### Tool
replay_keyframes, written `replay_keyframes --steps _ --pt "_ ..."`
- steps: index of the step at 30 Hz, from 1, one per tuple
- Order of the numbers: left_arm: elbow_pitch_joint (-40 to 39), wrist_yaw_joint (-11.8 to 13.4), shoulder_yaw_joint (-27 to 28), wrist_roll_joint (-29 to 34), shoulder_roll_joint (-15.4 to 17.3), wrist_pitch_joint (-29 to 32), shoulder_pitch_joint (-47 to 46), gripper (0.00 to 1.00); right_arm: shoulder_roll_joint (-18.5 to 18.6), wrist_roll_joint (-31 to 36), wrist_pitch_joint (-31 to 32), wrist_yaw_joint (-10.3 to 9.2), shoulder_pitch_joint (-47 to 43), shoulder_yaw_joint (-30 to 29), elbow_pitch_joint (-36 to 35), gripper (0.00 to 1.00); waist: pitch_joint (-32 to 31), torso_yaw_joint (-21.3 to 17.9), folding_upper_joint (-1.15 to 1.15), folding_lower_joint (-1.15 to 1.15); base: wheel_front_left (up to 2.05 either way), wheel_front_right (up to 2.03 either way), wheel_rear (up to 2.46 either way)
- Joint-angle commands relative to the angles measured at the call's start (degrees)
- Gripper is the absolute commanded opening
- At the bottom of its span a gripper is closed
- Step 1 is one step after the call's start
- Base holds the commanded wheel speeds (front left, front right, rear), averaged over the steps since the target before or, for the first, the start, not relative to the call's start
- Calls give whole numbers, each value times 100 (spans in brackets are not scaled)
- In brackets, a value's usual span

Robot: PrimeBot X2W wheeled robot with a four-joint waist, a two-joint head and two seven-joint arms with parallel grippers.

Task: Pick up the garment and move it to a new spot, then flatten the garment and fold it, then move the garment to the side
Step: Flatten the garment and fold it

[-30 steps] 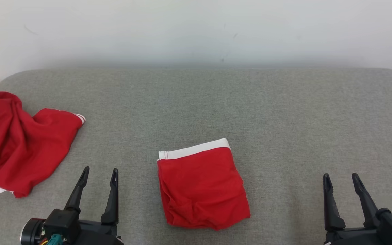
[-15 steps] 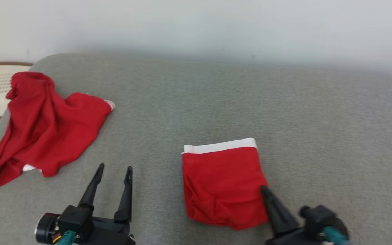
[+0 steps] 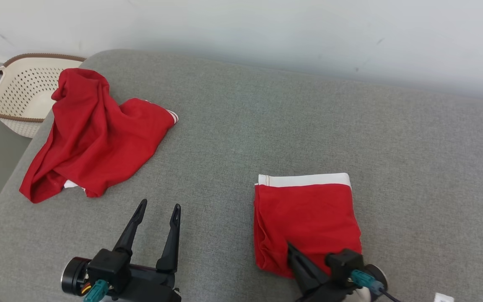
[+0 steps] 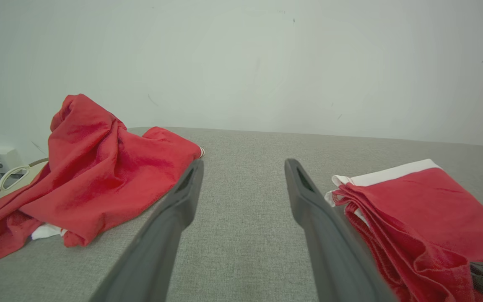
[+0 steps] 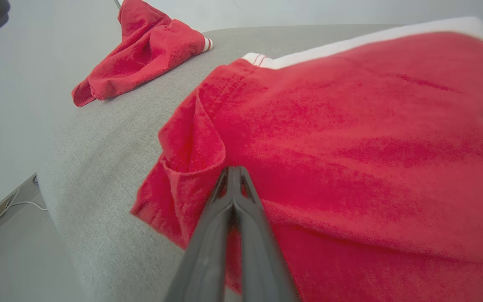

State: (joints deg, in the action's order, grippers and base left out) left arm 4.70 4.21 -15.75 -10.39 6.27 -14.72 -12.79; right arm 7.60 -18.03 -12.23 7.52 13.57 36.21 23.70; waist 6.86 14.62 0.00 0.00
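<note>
Red cloth squared into a rectangle, the folded garment (image 3: 308, 218) lies close to the near edge of the grey cushion (image 3: 241, 126), right of the middle, with its white band (image 3: 304, 180) along the far side. The layers are stacked at its left side, and your left wrist view shows them as a ridge of red edges.

Your right gripper (image 3: 290, 247) comes in over the cushion's near edge, and its tips rest on the near-left part of that garment. In the right wrist view the two dark fingers are pressed flat together, with no gap between them. Their tips meet just below a small upturned flap of red fabric. You cannot tell from these views whether any cloth is pinched between them.

Your left gripper (image 3: 160, 204) is near the same edge, left of the folded garment and apart from it. Its fingers are spread wide and nothing is between them. Bare grey upholstery shows in the gap.

A second piece, the crumpled red garment (image 3: 94, 134), is heaped by the cushion's far left corner and runs down along the left edge. A striped cuff pokes out toward the middle, and a scrap of white shows under its near end. Beyond that corner, off the cushion, stands a cream perforated basket (image 3: 19, 90) with a brown rim. A pale wall (image 3: 241, 25) rises behind the far edge.
</note>
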Motion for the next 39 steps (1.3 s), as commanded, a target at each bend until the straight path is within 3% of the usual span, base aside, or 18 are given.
replay_keyframes --steps 1,9,12,28,29,30,31,32,33,39 --pt "11 22 -6 22 3 -29 -42 100 -50 -94 -63 -6 132 150 99 0 30 27 0 0 0 0 0" --pt "15 46 25 -26 -5 -43 -38 100 -36 -388 -180 -6 313 861 282 0 98 -17 0 0 0 0 0" --pt "14 60 50 -45 -2 -46 -40 100 48 -460 -210 -6 325 838 175 0 113 -74 0 0 0 0 0" --pt "-138 181 287 -19 226 -42 16 100 64 406 -225 -6 -248 -1513 -1585 0 43 -674 0 0 0 0 0" --pt "-140 179 283 -17 240 -41 22 100 38 467 -201 -6 -311 -1682 -1693 7 32 -705 0 0 0 0 0" --pt "-142 180 283 -15 252 -41 32 100 22 539 -175 -6 -379 -1846 -1796 31 17 -738 0 0 0 0 0" --pt "-140 184 282 -13 267 -41 50 100 2 588 -146 -6 -456 -1987 -1893 49 -3 -771 0 0 0 0 0" --pt "-142 183 275 -13 278 -41 68 100 -21 656 -122 -6 -533 -2127 -2005 85 -17 -803 0 0 0 0 0" --pt "-144 187 278 -17 289 -39 86 100 -39 720 -69 -6 -613 -2259 -2087 100 -26 -838 0 0 0 0 0" --pt "-124 185 261 -39 354 -7 143 100 -72 1099 263 -6 -1070 -2795 -2541 100 -87 -1000 0 0 0 0 0"
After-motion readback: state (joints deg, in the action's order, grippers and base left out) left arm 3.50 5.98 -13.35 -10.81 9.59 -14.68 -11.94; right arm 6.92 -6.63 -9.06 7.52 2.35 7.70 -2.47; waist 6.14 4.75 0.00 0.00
